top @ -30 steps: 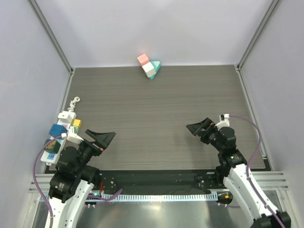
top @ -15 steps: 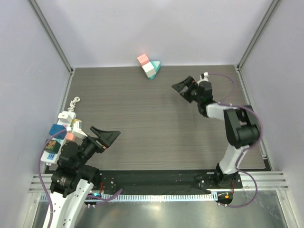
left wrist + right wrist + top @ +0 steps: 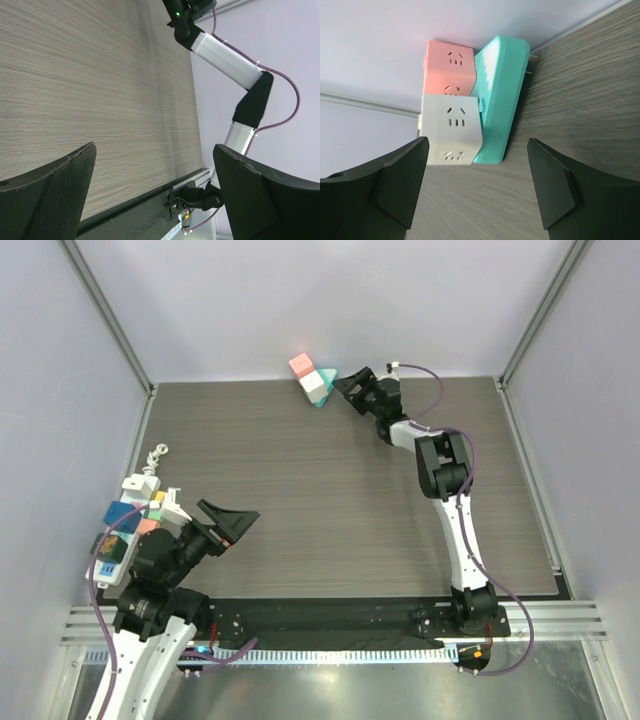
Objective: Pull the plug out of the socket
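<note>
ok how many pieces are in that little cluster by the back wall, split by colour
pink cube: 1
white cube: 1
teal block: 1
total: 3

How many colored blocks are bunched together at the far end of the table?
3: a pink cube at the back, a white cube pressed against it, and a teal block lying along both. More could hide behind them.
</note>
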Available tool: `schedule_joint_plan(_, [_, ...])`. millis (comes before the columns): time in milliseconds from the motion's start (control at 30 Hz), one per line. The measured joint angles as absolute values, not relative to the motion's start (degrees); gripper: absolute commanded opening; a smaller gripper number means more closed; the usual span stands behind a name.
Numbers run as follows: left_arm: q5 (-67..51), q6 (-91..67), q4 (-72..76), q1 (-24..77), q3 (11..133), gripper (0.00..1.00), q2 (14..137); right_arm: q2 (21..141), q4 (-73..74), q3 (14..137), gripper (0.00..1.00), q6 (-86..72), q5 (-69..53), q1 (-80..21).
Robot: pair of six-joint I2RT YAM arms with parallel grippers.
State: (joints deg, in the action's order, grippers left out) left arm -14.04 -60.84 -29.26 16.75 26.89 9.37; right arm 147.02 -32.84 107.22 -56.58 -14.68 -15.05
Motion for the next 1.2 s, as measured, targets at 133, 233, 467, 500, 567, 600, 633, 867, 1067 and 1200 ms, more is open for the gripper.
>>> schedule_joint_plan(133, [-14.2, -60.8, -28.1, 16.8, 26.9, 1.00, 10.8, 153.9, -30.7, 116.3, 0.78, -56.9, -11.2, -17.2])
schedule_joint_plan(233, [-14.2, -60.7, -27.6, 16.8, 26.9, 1.00, 11.5, 157.8, -31.0, 121.6, 0.73, -57.6, -9.0, -18.1])
schedule_joint_plan(467, [-14.1, -59.7, -27.2, 16.8, 26.9, 1.00, 12.4, 162.8, -30.9, 128.9, 0.67, -60.1, -4.8, -18.9])
schedule_joint_plan(500, [-14.1, -59.7, -27.1, 16.8, 26.9, 1.00, 12.5, 163.3, -30.9, 129.7, 0.66, -60.4, -4.3, -18.9])
schedule_joint_plan(567, [-14.1, -59.5, -26.7, 16.8, 26.9, 1.00, 12.7, 164.9, -30.7, 132.2, 0.64, -61.0, -3.4, -18.9])
schedule_joint_plan(600, [-14.1, -59.5, -26.6, 16.8, 26.9, 1.00, 12.9, 165.7, -30.7, 133.5, 0.63, -61.3, -3.0, -18.9])
schedule_joint_plan(633, [-14.1, -59.5, -26.5, 16.8, 26.9, 1.00, 13.1, 166.7, -30.4, 135.1, 0.62, -61.6, -2.7, -18.9])
schedule_joint_plan(867, [-14.1, -59.5, -26.4, 16.8, 27.2, 1.00, 14.2, 168.5, -28.6, 138.5, 0.61, -62.9, -0.3, -19.2])
schedule_joint_plan(1067, [-14.1, -59.6, -26.3, 16.8, 27.2, 1.00, 14.2, 168.5, -24.5, 140.4, 0.63, -62.6, 3.4, -20.2])
schedule_joint_plan(1200, [-14.1, -59.6, -26.3, 16.7, 27.2, 1.00, 14.5, 168.6, -22.3, 141.6, 0.63, -62.6, 5.7, -21.1])
